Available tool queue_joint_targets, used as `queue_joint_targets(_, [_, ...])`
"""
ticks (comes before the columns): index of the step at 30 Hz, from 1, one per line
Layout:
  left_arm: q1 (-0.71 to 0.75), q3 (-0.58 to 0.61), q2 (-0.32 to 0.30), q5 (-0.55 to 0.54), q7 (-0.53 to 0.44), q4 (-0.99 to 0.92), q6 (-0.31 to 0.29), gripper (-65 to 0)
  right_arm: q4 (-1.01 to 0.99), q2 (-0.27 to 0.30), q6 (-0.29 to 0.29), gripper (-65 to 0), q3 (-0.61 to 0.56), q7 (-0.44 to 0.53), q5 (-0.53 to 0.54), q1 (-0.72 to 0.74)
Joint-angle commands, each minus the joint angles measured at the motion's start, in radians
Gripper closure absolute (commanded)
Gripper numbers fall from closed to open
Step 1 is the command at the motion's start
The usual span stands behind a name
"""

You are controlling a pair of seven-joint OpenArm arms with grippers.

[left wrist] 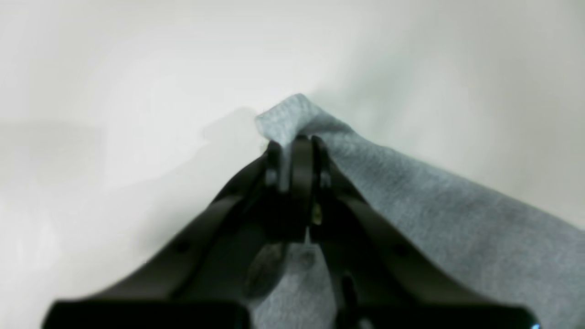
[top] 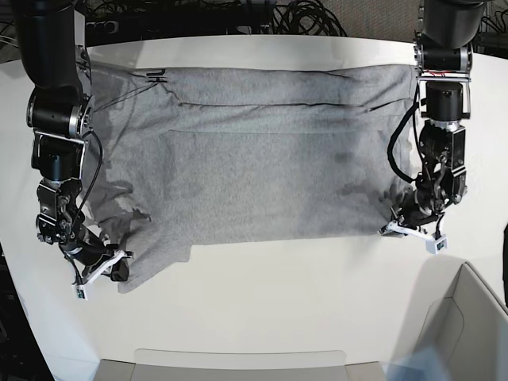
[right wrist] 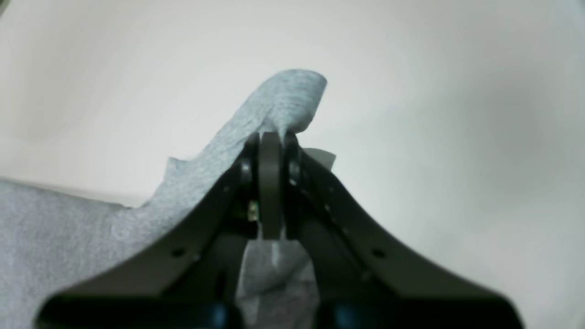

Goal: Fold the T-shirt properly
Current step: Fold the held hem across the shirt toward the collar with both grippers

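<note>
Lying spread across a smooth, matte white tabletop [top: 270,278], the T-shirt [top: 262,159] is showing as a wide sheet of heather-grey knit, its plain side up and its surface broken by long shallow creases running side to side near the far edge. Its weave is reading as fine and flecked, soft and limp, with the near hem running almost straight between the two arms and sagging into a ragged lobe at the corner near the right arm.

The left pincer [left wrist: 297,139] is sitting clamped tight on a corner of the cloth, its dark, smooth, curved fingers [left wrist: 274,155] pressing a small peak of fabric that is poking up rounded beyond the tips, while the rest of the grey knit is draping away to one side in a sloping fold. The right pincer [right wrist: 270,137] is likewise closed hard on the shirt, black fingers meeting around a flat grey pad, with a curled tongue of fabric rising above the tips and a pale, thinner layer of cloth showing beneath them.

In the base view both pincers are moving at the shirt's near corners, raised a little above the tabletop, well apart from each other, each carrying a small white tab
</note>
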Motion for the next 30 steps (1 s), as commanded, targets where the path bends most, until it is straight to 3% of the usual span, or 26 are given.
queue_joint_targets(1, [-0.03,-0.004,-0.018,0.001,0.024,0.05,-0.006,-7.3,0.019,0.013,-0.003,0.0,0.005,0.029,0.022,0.048])
queue_joint_targets(4, [-0.029,0.001,-0.018,0.001,0.059,0.096,-0.006,-11.9,0.019,0.013,-0.003,0.0,0.005,0.026,0.022,0.048])
queue_joint_targets(10, [0.0,-0.005,-0.019,0.001,0.065,0.113,-0.006,-1.7,0.019,0.013,-0.003,0.0,0.005,0.019,0.022,0.04])
queue_joint_targets(12, [0.002,-0.005,-0.019,0.001,0.065,0.116,-0.006,-1.2,0.031,0.016,-0.003,0.0,0.005,-0.008,0.022,0.028])
queue_joint_targets(21, [0.042,-0.007,-0.019,-0.001,0.065,0.119,-0.007,0.0,0.413,0.019,-0.003,0.0,0.006,-0.235,0.17,-0.133])
queue_joint_targets(25, [0.06,-0.007,-0.019,-0.001,0.065,0.173,-0.007,0.0,0.493,0.019,-0.003,0.0,0.017,-0.271,0.173,-0.182])
queue_joint_targets(30, [0.124,-0.065,-0.036,-0.002,0.067,0.273,-0.007,0.0,0.551,0.014,-0.003,0.0,0.117,-0.291,0.17,-0.24])
